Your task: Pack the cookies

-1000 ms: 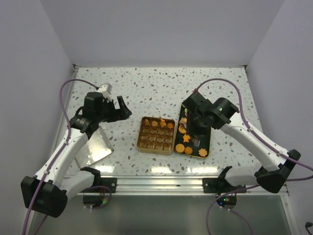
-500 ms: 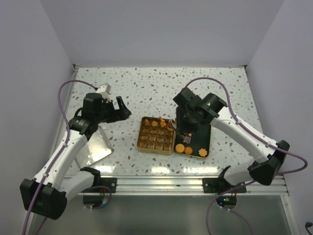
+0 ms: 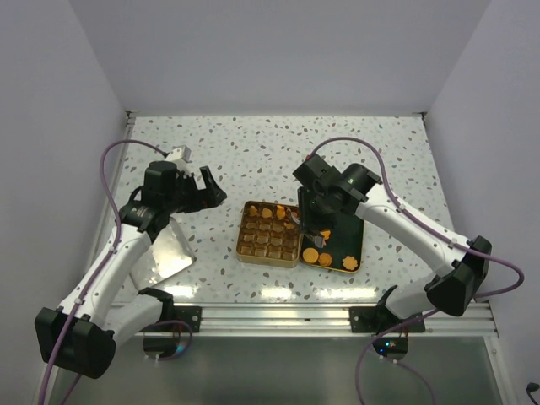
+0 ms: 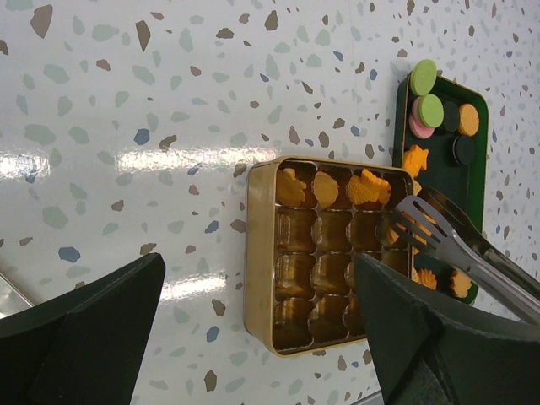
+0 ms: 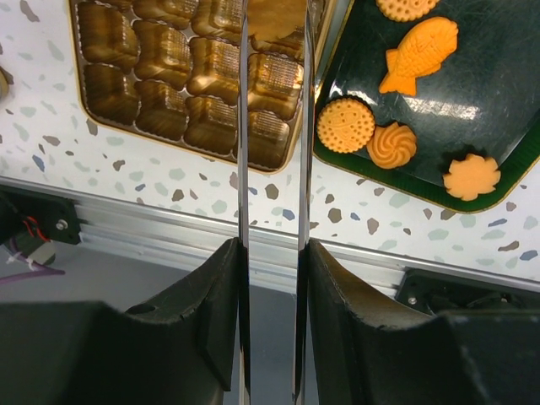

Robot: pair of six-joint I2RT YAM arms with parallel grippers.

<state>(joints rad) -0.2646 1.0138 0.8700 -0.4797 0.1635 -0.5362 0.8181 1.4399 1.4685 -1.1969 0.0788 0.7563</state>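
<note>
Cookies [image 5: 346,124], small and orange, lie in two places near the middle of the near edge of the tabletop [image 3: 253,143]. Several rest loose on a dark green tray [image 5: 506,93]: a fish, a ridged round, a swirl and a flower. A few more sit in the far row of a gold compartment tray [image 4: 251,245], which stands just beside the green tray on its left. Most of its pockets are empty. One cookie [image 5: 272,15] appears pinched between the tips of metal tongs [image 4: 439,232], above the gold tray's right-hand column. The right gripper [image 5: 272,249] is clenched around the tongs' handles, squeezing them partly together. The left gripper [image 4: 257,261] hangs over the tabletop's left side with its jaws spread wide and nothing in them, near a shiny metal piece [image 3: 169,249].

The risks look like this. Flat blades have only a slim hold on a thin biscuit, so any slackening could drop it early onto a divider or an occupied pocket. Squeezing harder could crack it. Lowering it off-centre could leave it tilted on a pocket wall. The tips could also nudge the light gold tray, which nothing steadies.
</note>
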